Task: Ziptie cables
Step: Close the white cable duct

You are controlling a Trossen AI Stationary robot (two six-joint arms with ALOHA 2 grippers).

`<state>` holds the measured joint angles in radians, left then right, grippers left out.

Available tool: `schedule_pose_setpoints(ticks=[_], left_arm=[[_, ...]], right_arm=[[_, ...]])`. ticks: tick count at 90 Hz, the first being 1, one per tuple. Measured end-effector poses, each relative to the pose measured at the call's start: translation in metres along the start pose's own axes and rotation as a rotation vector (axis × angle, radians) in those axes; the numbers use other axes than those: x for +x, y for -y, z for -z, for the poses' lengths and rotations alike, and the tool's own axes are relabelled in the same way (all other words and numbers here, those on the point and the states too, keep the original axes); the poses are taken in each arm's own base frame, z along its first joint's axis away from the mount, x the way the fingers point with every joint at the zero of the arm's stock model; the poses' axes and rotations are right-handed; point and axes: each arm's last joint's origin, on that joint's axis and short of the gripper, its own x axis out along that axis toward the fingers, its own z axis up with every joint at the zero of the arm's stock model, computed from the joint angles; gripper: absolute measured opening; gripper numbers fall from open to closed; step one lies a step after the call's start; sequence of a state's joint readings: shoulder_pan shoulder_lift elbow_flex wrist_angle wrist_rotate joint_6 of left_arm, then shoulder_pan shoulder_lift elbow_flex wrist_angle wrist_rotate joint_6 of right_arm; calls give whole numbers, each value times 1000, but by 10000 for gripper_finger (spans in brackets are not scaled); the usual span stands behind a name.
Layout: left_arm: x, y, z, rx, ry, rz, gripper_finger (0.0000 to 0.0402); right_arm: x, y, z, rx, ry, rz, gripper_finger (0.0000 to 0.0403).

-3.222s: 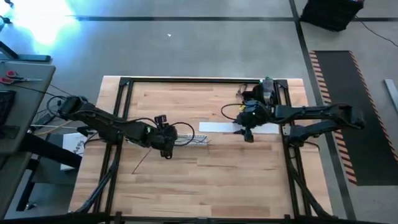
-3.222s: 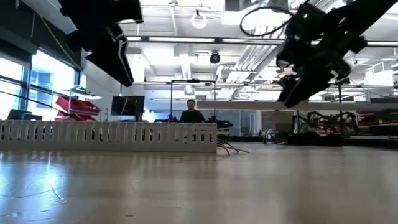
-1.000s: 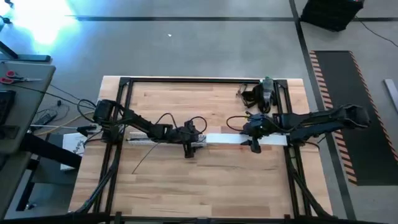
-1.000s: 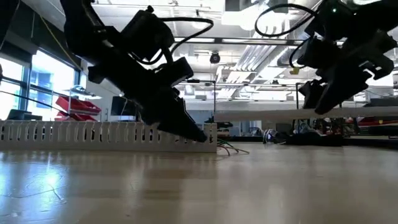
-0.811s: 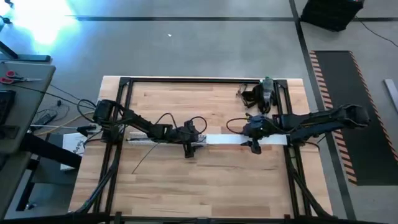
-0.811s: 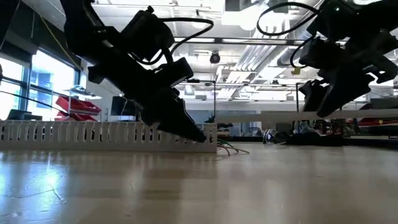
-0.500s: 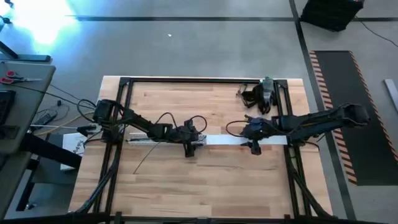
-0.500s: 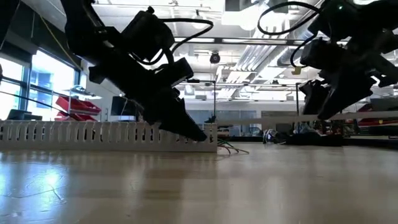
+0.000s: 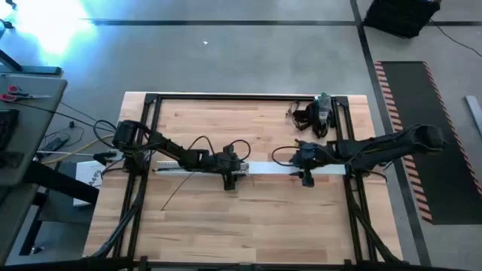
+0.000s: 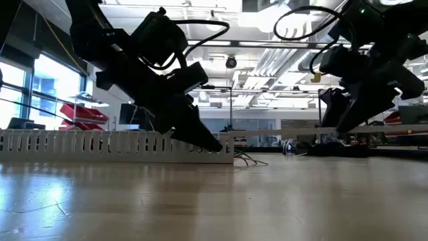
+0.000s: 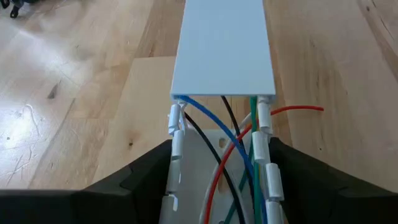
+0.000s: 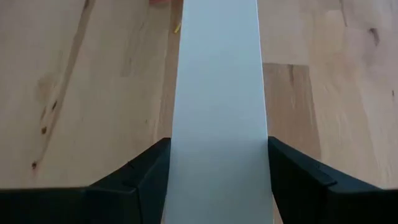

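The cables (image 11: 239,155), thin blue, red, green, black and white wires, lie inside the white slotted channel (image 9: 188,168). Their ends stick out past the channel's right end (image 10: 245,161). My left gripper (image 9: 237,172) is shut on that end of the channel. My right gripper (image 9: 300,170) is shut on the flat white cover strip (image 9: 331,168). The strip runs on to the right of the channel. Its left end (image 11: 224,56) reaches the channel's open end, just above the wires. My left gripper has the channel's two slotted side walls (image 11: 176,140) between its fingers (image 11: 146,171), close to the channel's right end. The fingers slant down from the table's left and lie along the channel. The channel rests on the table. My right gripper pinches the cover strip by its two long edges (image 12: 177,163), one finger (image 12: 140,171) on each. The fingers slant down from the table's right and lie along the strip. The strip lies flat side up and is held a little above the table (image 10: 304,126).
A dark tool with a looped cord (image 9: 318,114) lies at the table's far right corner. A thin dark strand (image 9: 172,194) lies on the wood near the left arm. Black frame rails (image 9: 151,135) run along the table's sides.
My right gripper has gone down and slightly toward the table's left with the cover strip, which has sunk closer to the table. The strip's left end now meets the channel's end. My left gripper has kept its hold on the channel.
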<state>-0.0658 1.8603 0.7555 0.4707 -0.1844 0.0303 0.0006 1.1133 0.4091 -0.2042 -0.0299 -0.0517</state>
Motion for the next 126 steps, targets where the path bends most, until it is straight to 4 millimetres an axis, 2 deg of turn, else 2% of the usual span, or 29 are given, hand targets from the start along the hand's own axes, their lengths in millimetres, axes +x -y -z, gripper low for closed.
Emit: schedule_pose_setpoints(ticks=[21, 62, 91, 115, 117, 121, 126], left_arm=[[0, 0, 0, 1, -1, 1, 227], [0, 0, 0, 1, -1, 0, 227], [0, 0, 0, 1, -2, 0, 227], [0, 0, 0, 7, -3, 0, 227], [0, 0, 0, 9, -2, 3, 227], [0, 0, 0, 8, -3, 0, 227], [0, 0, 0, 8, -3, 0, 227]], right_arm=[[12, 0, -1, 16, -34, -21, 205], [6, 0, -12, 113, -73, -33, 204], [24, 0, -17, 57, -190, -46, 203], [21, 4, -32, 22, -253, -47, 198], [21, 5, -33, 23, -257, -40, 188], [23, 4, -36, 18, -258, -55, 139], [25, 5, -38, 17, -273, -56, 113]])
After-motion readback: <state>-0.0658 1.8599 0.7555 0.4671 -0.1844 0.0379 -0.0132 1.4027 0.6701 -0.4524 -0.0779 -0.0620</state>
